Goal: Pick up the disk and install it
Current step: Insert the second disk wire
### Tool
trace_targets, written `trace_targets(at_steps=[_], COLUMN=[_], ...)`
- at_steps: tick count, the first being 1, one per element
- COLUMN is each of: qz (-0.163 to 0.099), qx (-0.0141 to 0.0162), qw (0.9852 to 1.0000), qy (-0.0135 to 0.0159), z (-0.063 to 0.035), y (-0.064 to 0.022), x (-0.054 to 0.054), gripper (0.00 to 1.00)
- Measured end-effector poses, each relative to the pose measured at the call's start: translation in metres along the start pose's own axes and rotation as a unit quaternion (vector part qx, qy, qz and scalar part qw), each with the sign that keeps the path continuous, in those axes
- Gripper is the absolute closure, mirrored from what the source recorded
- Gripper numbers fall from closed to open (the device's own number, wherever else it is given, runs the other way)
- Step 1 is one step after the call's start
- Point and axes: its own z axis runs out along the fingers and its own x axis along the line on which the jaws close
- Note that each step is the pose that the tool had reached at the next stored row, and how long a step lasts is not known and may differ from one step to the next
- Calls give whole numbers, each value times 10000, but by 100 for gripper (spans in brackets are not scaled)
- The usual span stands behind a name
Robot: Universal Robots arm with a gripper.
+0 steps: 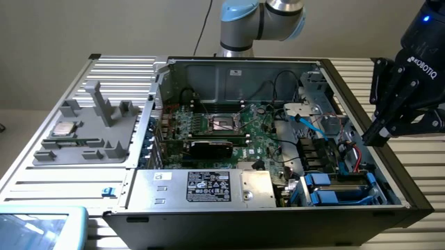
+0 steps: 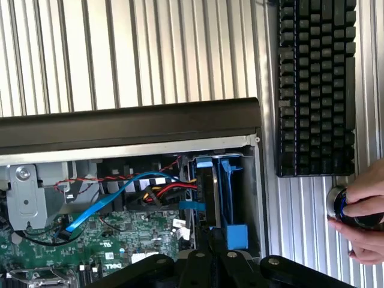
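The open computer case (image 1: 410, 200) lies on its side on the ribbed metal bench (image 1: 28, 172), its interior facing up. In the exterior view the arm's tool (image 1: 379, 136) hangs over the case's wall at the exterior view's right, its black fingers (image 1: 389, 112) drawn together at the tips with nothing between them. In the wrist view the tool (image 2: 216, 240) shows as dark fingers meeting just over the drive bay.

The disk (image 1: 341, 190) sits inside the case, in the bay at the near corner on the exterior view's right. Its bright blue rails and tabs stand out there, and it lies flat in the bay with its long axis running roughly across the exterior view, from the blue tab nearest the power supply toward the case's right wall. In the wrist view the disk (image 2: 225, 198) appears as blue rails flanking a dark slot, the long axis running from the case's dark edge toward the tool, a blue tab at the end nearest the tool. Whether it is fully seated cannot be told.

Beside the bay, a blue cable (image 2: 114, 195) and red wires cross over the green motherboard (image 1: 236, 130). The large silver box with a black label (image 1: 201, 187) fills the near side of the case. A grey fixture tray (image 1: 83, 135) holding a small square chip (image 1: 64, 128) rests on the bench at the exterior view's left. A black keyboard (image 2: 315, 84) lies on the bench outside the case, and a person's hand (image 2: 360, 219) holds a round knob just beside it.
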Motion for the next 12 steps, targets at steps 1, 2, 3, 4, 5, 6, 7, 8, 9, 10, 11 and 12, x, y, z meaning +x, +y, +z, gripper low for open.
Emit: trace_targets(at_steps=[1,2,3,4,5,6,7,8,9,10,11,12], qz=[-90,-180,-269,-359,-449,-538,-636,-727,-815,-906,-994,-1051], qx=[-3,-5,-8,-11,-14,-17,-20,-23,-25,-28,-31,-32], qw=[10000,9998,9996,9994,9990,9985,9980,9974,9967,9959,9950,9945], qy=[-3,-5,-7,-10,-12,-15,-19,-22,-23,-24,-24,-24], z=[3,6,9,11,14,16,17,18,19,20,20,20], y=[0,1,0,0,1,0,0,1,0,1,0,1], x=[0,0,0,0,0,0,0,0,0,0,0,1], gripper=[89,89,89,89,89,89,89,89,89,89,89,89])
